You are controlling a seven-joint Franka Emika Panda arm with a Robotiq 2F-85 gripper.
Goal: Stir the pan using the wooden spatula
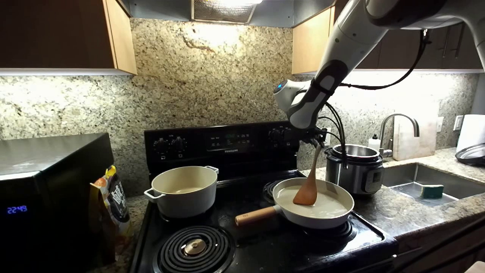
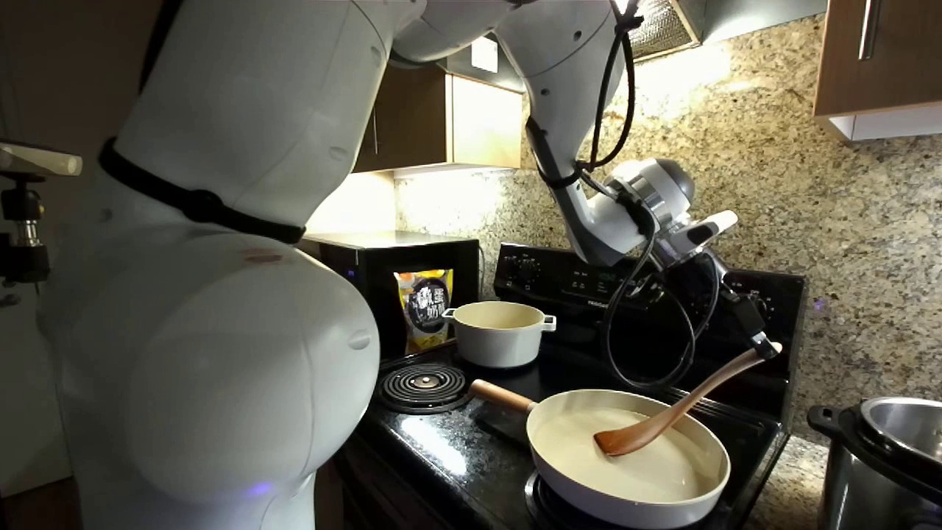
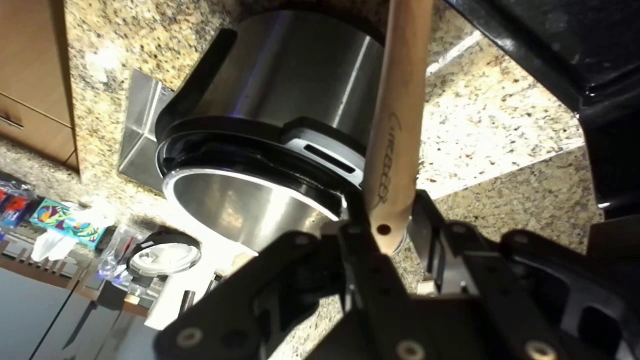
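The pan (image 1: 314, 222) sits on a front burner of the black stove, and it also shows in an exterior view (image 2: 625, 506). A pale liquid seems to cover its floor. The wooden spatula (image 1: 308, 187) leans with its blade down inside the pan, also visible in an exterior view (image 2: 655, 427). Whether the blade touches the pan floor is unclear. My gripper (image 3: 390, 212) is shut on the top end of the spatula's handle (image 3: 400, 110), between both fingers. In an exterior view my gripper (image 2: 765, 347) is above and behind the pan's rim. The pan is out of the wrist view.
A two-handled cream pot (image 1: 189, 201) stands on a back burner. A steel electric cooker (image 1: 352, 178) stands on the counter beside the stove, near the sink (image 1: 401, 174). The stove's control panel (image 1: 227, 146) rises behind. A snack bag (image 2: 427, 309) leans by the microwave (image 2: 353, 265).
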